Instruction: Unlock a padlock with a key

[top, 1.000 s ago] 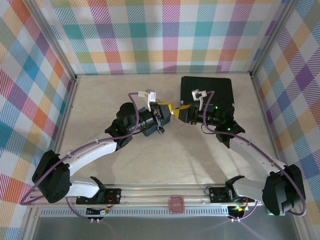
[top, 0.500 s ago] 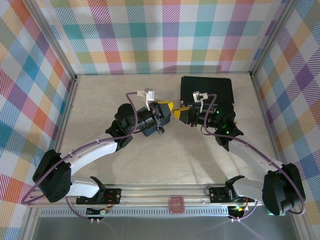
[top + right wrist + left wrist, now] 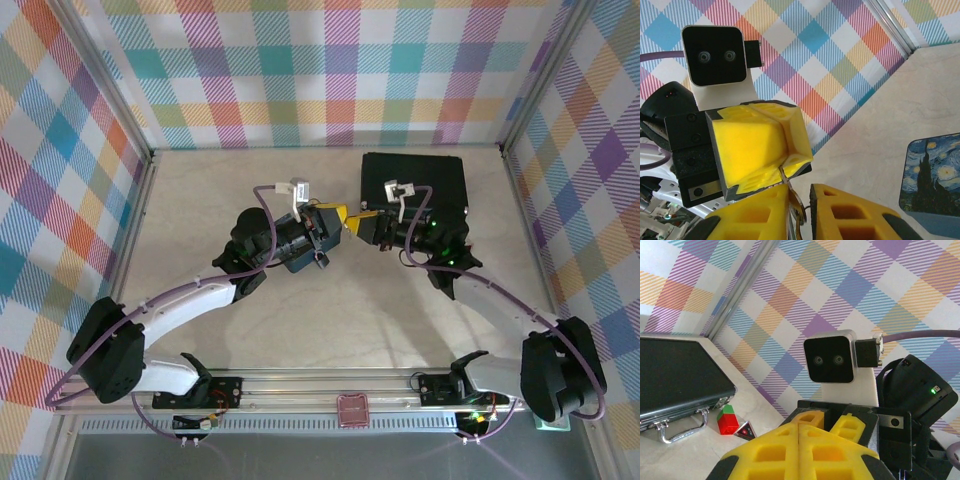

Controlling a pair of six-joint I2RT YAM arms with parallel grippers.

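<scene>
Arms: we are counting two, each with one gripper; both are reaching inward from the near rail and meeting tip to tip at mid-table (image 3: 190,215).
Padlock (image 3: 794,207): we are counting one tiny grey metal piece, sitting off the table where the two grippers meet. It is too small for us to separate lock from key.
Left gripper (image 3: 337,220): it is pointing right, forearm angling up from the near left. Its yellow fingers (image 3: 765,455) are pressing together, and a thin metal sliver is emerging from their seam in the right wrist view (image 3: 783,163).
Right gripper (image 3: 357,224): it is pointing left, facing the other head-on. Its jaws are standing narrowly apart around the padlock (image 3: 801,199); we cannot tell whether they are clamping it.
Painted tin (image 3: 297,263): one, lying under the left wrist; its blue starry lid is showing (image 3: 935,185).
Small blocks: we are counting two, a red-and-green one (image 3: 727,421) and a red triangular one (image 3: 744,430), lying just beside the case.
Black case (image 3: 420,180): one, lying flat behind the right gripper, handle facing the blocks (image 3: 675,370).
</scene>
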